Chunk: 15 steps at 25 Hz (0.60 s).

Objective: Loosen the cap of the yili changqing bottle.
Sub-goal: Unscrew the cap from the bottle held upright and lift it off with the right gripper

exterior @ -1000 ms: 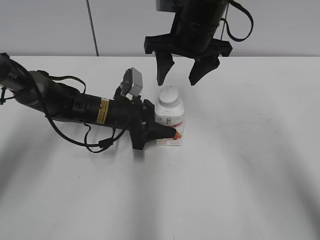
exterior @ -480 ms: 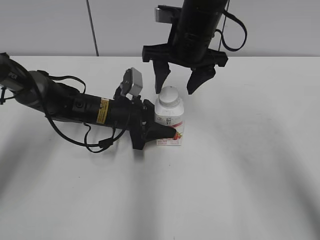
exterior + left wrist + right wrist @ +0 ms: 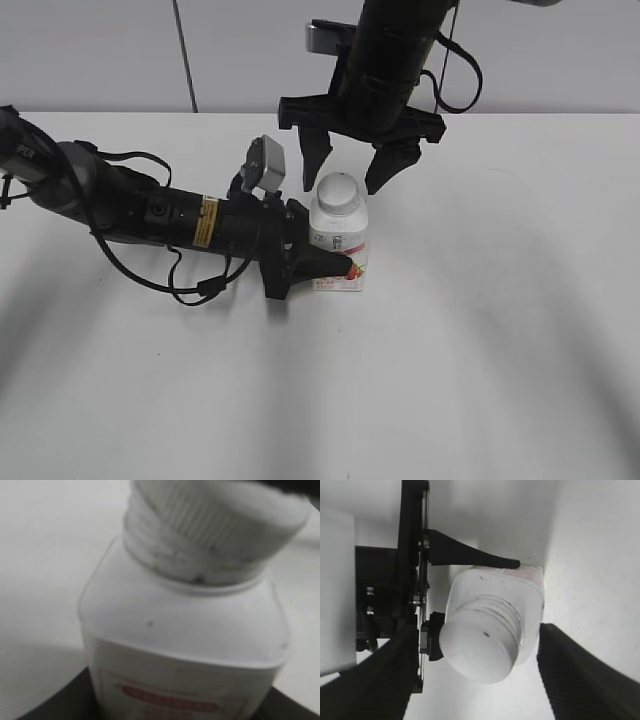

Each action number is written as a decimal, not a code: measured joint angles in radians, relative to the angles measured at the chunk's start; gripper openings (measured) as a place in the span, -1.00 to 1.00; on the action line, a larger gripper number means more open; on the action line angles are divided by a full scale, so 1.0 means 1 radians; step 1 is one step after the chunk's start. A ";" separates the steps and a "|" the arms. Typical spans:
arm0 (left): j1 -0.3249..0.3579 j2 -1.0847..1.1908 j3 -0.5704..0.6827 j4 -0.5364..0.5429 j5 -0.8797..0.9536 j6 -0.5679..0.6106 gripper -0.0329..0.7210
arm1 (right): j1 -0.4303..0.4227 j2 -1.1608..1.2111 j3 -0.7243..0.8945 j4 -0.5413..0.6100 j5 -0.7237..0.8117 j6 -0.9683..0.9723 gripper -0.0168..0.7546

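Note:
The yili changqing bottle (image 3: 340, 250) stands upright on the white table, white with a pink-red label. The white ribbed cap (image 3: 338, 193) sits on its neck. My left gripper (image 3: 335, 272) lies low along the table and is shut on the bottle's lower body. In the left wrist view the bottle (image 3: 185, 650) and cap (image 3: 220, 520) fill the frame. My right gripper (image 3: 344, 178) hangs open from above, one finger on each side of the cap, not touching. The right wrist view looks down on the cap (image 3: 482, 645) and bottle (image 3: 522, 585) between its open fingers (image 3: 477, 677).
The white table (image 3: 500, 330) runs back to a grey wall. The left arm (image 3: 150, 215) with its cables lies across the table's left part.
My right gripper has come down and a little left, from above the bottle to straddling the cap. The left gripper and bottle have not moved.

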 joint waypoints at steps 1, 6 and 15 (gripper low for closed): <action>0.000 0.000 0.000 0.000 0.000 0.000 0.06 | 0.000 0.000 0.000 0.001 -0.005 0.002 0.54; 0.000 0.000 0.000 0.000 0.000 0.000 0.06 | 0.000 0.000 0.000 0.003 -0.033 0.002 0.54; 0.000 0.000 0.000 0.000 -0.001 0.000 0.06 | 0.000 0.018 0.000 0.008 -0.033 0.003 0.54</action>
